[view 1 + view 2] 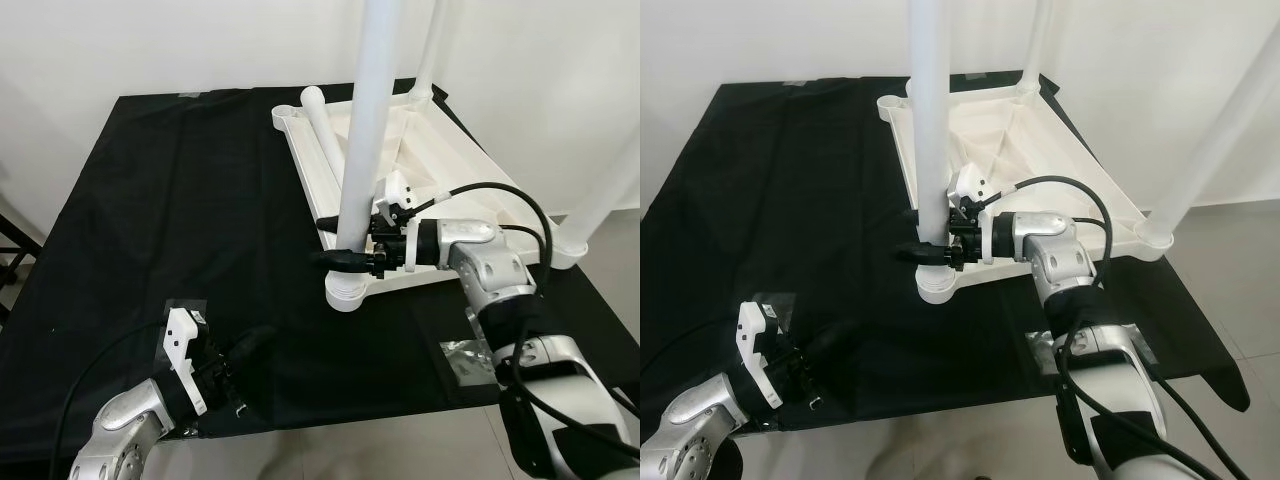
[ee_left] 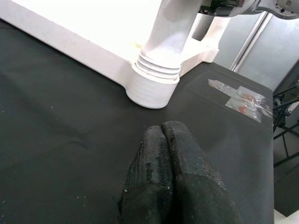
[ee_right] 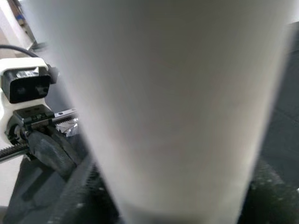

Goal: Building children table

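A white plastic children's table (image 1: pixel 400 170) lies upside down on a bench (image 1: pixel 150 200) draped in black cloth, its underside facing up toward the 1 o'clock part of the surface. Three white legs stand upright from its corners: the near leg (image 1: pixel 365 120) rises from the corner socket (image 1: pixel 345 293) closest to the robot, a second leg (image 1: pixel 432 50) stands at the far corner, and a third leg (image 1: pixel 610 185) stands at the 3 o'clock corner. A fourth, loose leg (image 1: pixel 325 130) lies flat across the underside, with its rounded end pointing to 11 o'clock.

The right gripper (image 1: pixel 345 250) reaches in from 3 o'clock and is clamped on the near leg just above its socket, one black finger on each side of the tube; in the right wrist view the leg (image 3: pixel 163 107) stands right in front of the lens, blurred. A black cable (image 1: pixel 500 200) loops over the silver right forearm.

The left gripper (image 1: pixel 250 348) hovers low at 7 o'clock over the cloth, well apart from the table, its two black fingers (image 2: pixel 161 154) pressed together and holding nothing. The left wrist view looks along them to the ribbed corner socket (image 2: pixel 152 81) a little way ahead.

Two patches of clear tape (image 1: pixel 465 358) are stuck to the cloth near the front edge, at 5 o'clock, with another strip (image 1: pixel 185 305) beside the left wrist.
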Controlling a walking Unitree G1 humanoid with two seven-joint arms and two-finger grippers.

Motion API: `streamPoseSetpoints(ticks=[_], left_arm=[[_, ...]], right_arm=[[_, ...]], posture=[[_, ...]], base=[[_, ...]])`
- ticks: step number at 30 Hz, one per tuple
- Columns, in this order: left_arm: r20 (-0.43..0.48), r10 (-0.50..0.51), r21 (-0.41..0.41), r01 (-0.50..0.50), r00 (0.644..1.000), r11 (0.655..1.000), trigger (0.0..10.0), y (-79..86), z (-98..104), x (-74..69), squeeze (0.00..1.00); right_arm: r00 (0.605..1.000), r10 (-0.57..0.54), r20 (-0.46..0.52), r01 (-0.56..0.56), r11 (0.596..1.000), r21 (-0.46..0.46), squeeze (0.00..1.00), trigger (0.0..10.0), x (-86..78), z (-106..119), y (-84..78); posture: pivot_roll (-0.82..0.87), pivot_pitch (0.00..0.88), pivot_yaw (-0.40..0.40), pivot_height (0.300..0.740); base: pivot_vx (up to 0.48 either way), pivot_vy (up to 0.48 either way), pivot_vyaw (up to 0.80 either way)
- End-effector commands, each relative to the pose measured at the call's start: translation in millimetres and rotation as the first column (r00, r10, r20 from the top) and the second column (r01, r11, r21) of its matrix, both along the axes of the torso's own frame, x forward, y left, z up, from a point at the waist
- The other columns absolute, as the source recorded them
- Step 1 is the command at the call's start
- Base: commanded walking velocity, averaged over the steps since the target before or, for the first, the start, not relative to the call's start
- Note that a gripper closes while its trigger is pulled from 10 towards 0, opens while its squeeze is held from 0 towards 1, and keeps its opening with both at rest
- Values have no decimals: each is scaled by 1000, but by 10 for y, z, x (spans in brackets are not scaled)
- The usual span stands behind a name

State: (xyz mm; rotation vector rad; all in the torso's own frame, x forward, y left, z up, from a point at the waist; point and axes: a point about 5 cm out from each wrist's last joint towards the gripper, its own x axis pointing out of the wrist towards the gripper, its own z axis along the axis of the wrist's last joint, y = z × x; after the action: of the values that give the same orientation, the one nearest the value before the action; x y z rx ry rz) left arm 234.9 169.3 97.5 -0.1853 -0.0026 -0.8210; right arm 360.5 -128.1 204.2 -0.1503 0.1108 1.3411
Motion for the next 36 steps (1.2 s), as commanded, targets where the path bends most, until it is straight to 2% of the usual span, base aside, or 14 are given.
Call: streamPoseSetpoints(ticks=[1,11,12,13,14,16,17,18,21,27,28,29,34,36], left_arm=[[-6,-4,9,4,1000,1000,10000,-19,-30,-4,0],[-11,-5,-4,5,1000,1000,10000,-38,-41,5,0],[-10,-6,-3,6,1000,1000,10000,-42,-37,10,0],[-8,-6,-4,6,1000,1000,10000,-41,-31,17,0],[-8,-6,-4,6,1000,1000,10000,-41,-31,17,0],[-6,-7,-5,7,1000,1000,10000,-35,-17,33,0],[-6,-7,-5,7,1000,1000,10000,-35,-17,33,0],[-5,-8,-6,8,1000,1000,10000,-31,-10,43,0],[-5,-11,-7,11,1000,1000,10000,-31,-9,59,0],[2,3,-7,-3,1000,1000,10000,-24,-8,67,0],[5,9,-6,-9,1000,1000,10000,-22,-6,69,0],[6,10,-5,-10,1000,1000,10000,-26,-5,72,0],[2,3,-7,-3,1000,1000,10000,-40,-5,81,0],[1,-2,-6,2,1000,1000,10000,-51,-4,87,0]], right_arm=[[998,62,-22,-62,998,-6,0,0,-28,-50,78],[974,-222,51,223,975,-9,0,0,-7,-242,-228],[947,-320,37,320,947,0,0,0,-33,-317,-244],[862,-506,12,506,862,-5,0,0,-56,-467,-230],[862,-506,12,506,862,-5,0,0,-56,-467,-230],[694,-719,-28,717,695,-52,0,0,-293,-780,-75],[694,-719,-28,717,695,-52,0,0,-293,-780,-75],[634,-772,-42,769,636,-68,0,0,-451,-877,15],[647,-762,-34,756,647,-96,0,0,-631,-929,201],[666,-746,3,743,663,-92,0,0,-526,-897,265],[661,-750,3,748,659,-75,0,10000,-480,-845,284],[679,-735,-6,734,678,-37,1000,10000,-422,-757,310],[740,-672,-19,672,739,46,1000,10000,-361,-511,401],[818,-576,13,571,814,105,1000,10000,-325,-308,443]], posture=[[33,85,-29,740],[13,81,-36,740],[-2,85,-43,740],[-8,88,-40,740],[-8,88,-40,740],[-25,97,-25,740],[-25,97,-25,740],[-24,99,-24,740],[-37,84,-33,740],[-23,83,-40,740],[-16,84,-40,740],[-16,84,-40,740],[-12,79,-36,740],[-11,78,-38,740]], base=[[0,0,0],[0,0,0],[0,0,0],[0,0,0],[0,0,0],[0,0,0],[0,0,0],[0,0,0],[0,0,0],[0,0,0],[0,0,0],[0,0,0],[0,0,0],[0,0,0]])
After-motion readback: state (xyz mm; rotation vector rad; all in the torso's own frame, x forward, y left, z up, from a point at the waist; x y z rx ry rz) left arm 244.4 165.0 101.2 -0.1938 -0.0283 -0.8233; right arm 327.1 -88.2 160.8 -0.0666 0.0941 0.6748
